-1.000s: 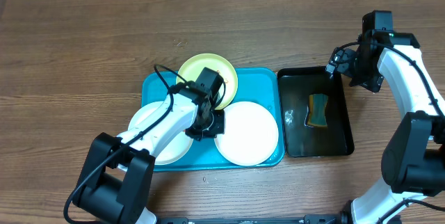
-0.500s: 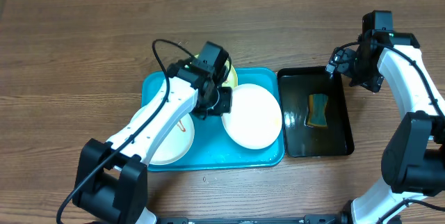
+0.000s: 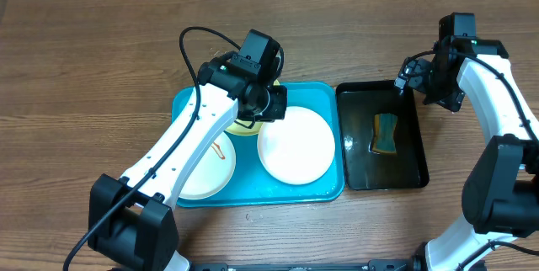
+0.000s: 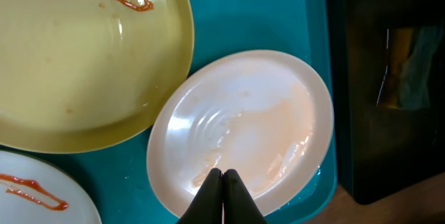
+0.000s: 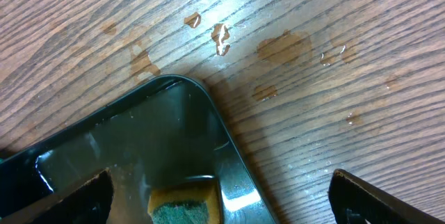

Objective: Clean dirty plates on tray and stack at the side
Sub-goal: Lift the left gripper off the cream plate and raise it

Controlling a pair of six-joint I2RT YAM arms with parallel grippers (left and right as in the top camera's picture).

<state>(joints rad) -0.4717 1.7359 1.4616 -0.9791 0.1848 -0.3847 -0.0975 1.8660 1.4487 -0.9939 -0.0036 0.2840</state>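
Observation:
The turquoise tray (image 3: 324,94) holds three plates. A wet white plate (image 3: 295,146) lies at its right; in the left wrist view this plate (image 4: 243,123) shows faint orange streaks. A white plate (image 3: 202,170) with an orange smear lies at the left, also seen in the left wrist view (image 4: 28,189). The yellow-green plate (image 3: 236,128), with a smear, is mostly hidden under my left arm and shows in large part in the left wrist view (image 4: 83,57). My left gripper (image 3: 269,107) is shut and empty, with its tips (image 4: 222,173) over the wet plate's rim. My right gripper (image 3: 421,82) is open and empty.
A narrow black tray (image 3: 408,174) holding water stands right of the turquoise tray, with a green-and-yellow sponge (image 3: 386,132) in it, also seen in the right wrist view (image 5: 181,206). My right gripper (image 5: 222,203) hovers over its far right corner. Water drops lie on the wood there.
My left arm rose and swung from between the plates toward the tray's back. The right white plate slid back and slightly left. The right arm has not moved.

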